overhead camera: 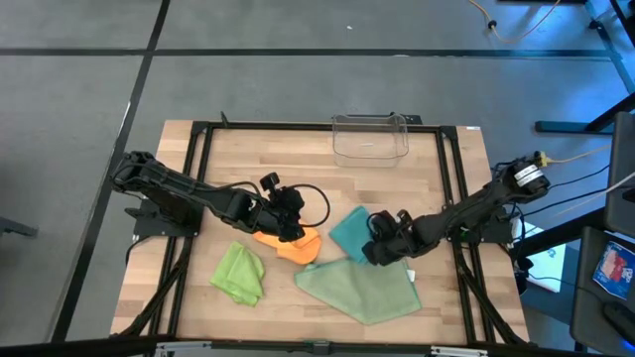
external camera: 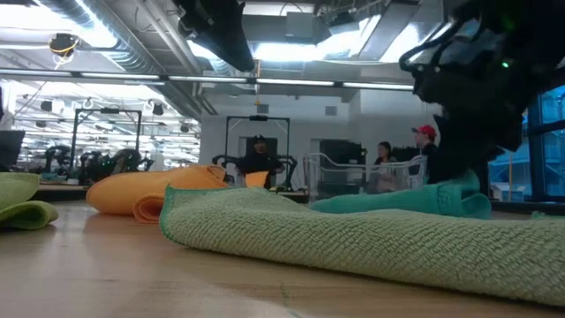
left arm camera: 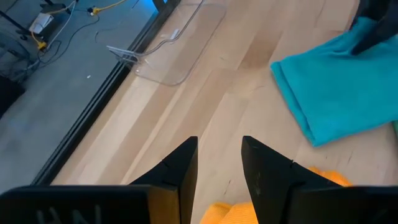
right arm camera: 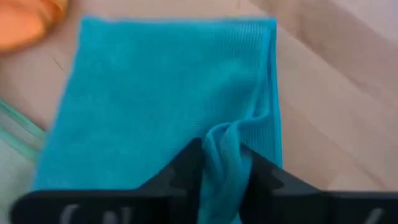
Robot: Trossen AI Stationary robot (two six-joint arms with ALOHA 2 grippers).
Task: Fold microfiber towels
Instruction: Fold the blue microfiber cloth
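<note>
1. Pinching a ridge of the teal towel (right arm camera: 174,93) between my right end effector (right arm camera: 224,165) fingers; the jaws stand narrow with cloth bunched between them. The towel lies flat on the worktop (overhead camera: 288,159), right of centre, already doubled over.
2. My left end effector (left arm camera: 219,162) hovers over the orange towel (overhead camera: 290,242), fingers narrowly parted, nothing between them. The orange one is a loose roll, not yet squared.
3. Lime towel (overhead camera: 240,273) sits crumpled near the front left. Sage towel (overhead camera: 362,288) lies spread at the front, its edge touching the teal.
4. Handling, as I judge it: light, limp, grippy pile; it will sag and drag, not slide. Best taken at a corner or hem, thin pinch, both layers together.
5. Clear bin (overhead camera: 370,139) stands at the back, well apart.
</note>
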